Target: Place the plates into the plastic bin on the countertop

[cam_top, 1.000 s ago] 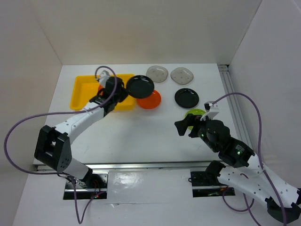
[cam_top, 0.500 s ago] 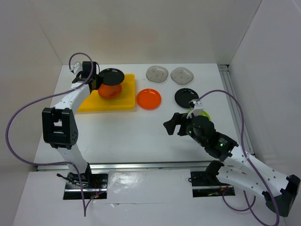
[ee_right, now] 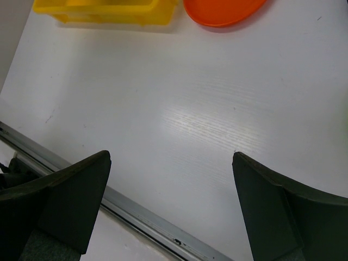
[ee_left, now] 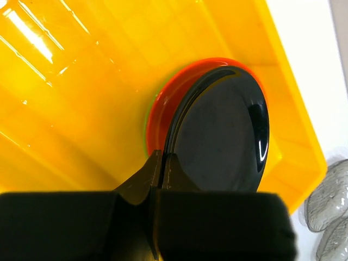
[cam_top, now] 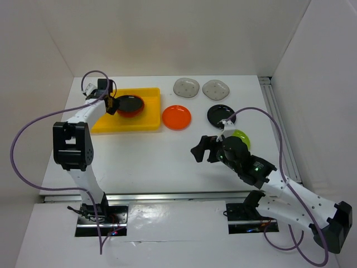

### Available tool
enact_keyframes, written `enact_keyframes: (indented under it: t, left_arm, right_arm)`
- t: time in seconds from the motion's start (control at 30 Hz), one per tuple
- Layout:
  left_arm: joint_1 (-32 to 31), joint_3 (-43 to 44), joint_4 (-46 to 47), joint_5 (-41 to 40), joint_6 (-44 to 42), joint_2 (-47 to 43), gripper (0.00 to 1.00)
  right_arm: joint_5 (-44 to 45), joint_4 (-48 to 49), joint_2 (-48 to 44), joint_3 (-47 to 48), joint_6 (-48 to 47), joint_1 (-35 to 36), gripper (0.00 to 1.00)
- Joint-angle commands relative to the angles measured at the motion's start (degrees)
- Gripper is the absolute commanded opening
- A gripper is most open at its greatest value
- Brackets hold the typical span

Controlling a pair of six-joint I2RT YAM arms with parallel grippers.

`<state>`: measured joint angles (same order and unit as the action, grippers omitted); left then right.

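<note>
Tightly, left claw [ee_left: 161, 162] pinches black plate [ee_left: 223, 130]; right claw [ee_right: 171, 185] gapes empty.

In view are one yellow bin [cam_top: 111, 124], two orange plates [cam_top: 176, 117], two black plates [cam_top: 221, 115], two grey speckled plates [cam_top: 186, 87] and two lime-green plates [cam_top: 241, 134].

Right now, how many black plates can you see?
2. One black plate is in the yellow bin, pinched by the left gripper; the other sits on the table. None looks hidden.
</note>
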<state>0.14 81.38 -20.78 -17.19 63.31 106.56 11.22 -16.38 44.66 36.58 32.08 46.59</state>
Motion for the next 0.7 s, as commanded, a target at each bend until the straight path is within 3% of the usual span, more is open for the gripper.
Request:
enact_keyframes:
  t: [0.0, 0.07, 0.1, 0.33, 0.47, 0.67]
  left_arm:
    - [1.00, 1.66, 1.70, 2.58, -0.55, 1.81, 0.10]
    - [1.53, 1.67, 1.70, 3.39, -1.69, 2.60, 0.23]
    - [1.53, 1.67, 1.70, 3.39, -1.70, 1.99, 0.43]
    - [1.01, -0.26, 3.46, 6.20, -3.02, -5.48, 0.85]
    - [-3.03, 0.44, -2.16, 5.41, -4.25, -11.89, 0.94]
    - [-16.55, -17.98, 8.97, 11.64, -7.76, -23.14, 0.99]
  right_arm:
    - [-0.68, 4.60, 0.16, 0.96, -0.70, -0.09, 1.00]
    - [-0.68, 4.60, -1.07, 0.34, -0.18, -0.09, 1.00]
    - [-0.68, 5.13, -2.11, -0.19, -0.17, -0.09, 1.00]
    - [-1.73, 4.17, -2.83, 1.12, 0.36, -0.09, 1.00]
    - [-1.73, 1.62, -2.91, 3.50, 0.36, -0.09, 1.00]
    - [5.11, -5.40, -6.60, 8.59, -0.17, -0.09, 1.00]
